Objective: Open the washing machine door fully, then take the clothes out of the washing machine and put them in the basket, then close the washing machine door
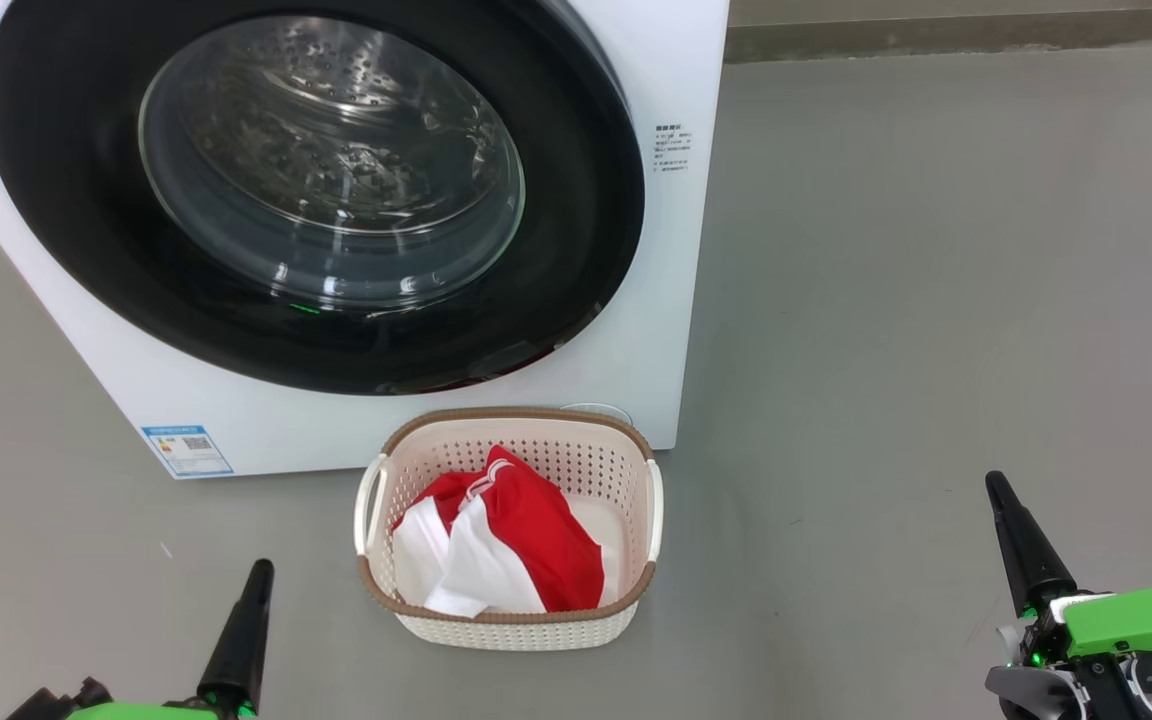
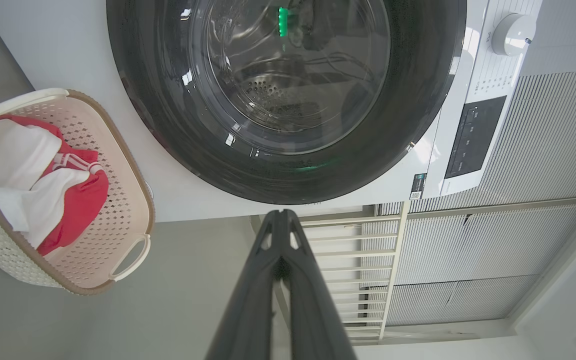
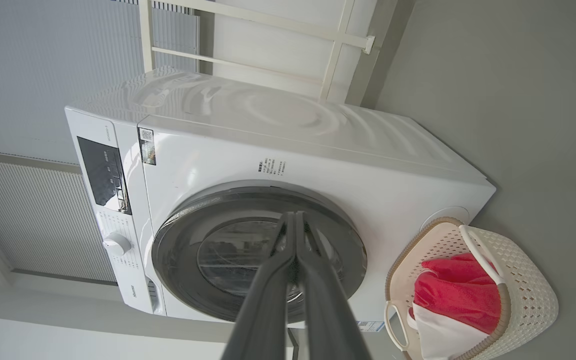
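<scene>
The white washing machine stands ahead with its black-rimmed round door shut flat against the front; the steel drum shows through the glass. In front of it on the floor sits the cream basket, holding the red and white clothes. My left gripper rests low at the bottom left, shut and empty, left of the basket. My right gripper is at the lower right, shut and empty, well right of the basket. The left wrist view shows the door and the basket; the right wrist view shows the washing machine.
Grey floor spreads open to the right of the machine. A wall base runs along the far edge. A white rack and ribbed wall panels stand beside the machine. A blue label marks the machine's lower front corner.
</scene>
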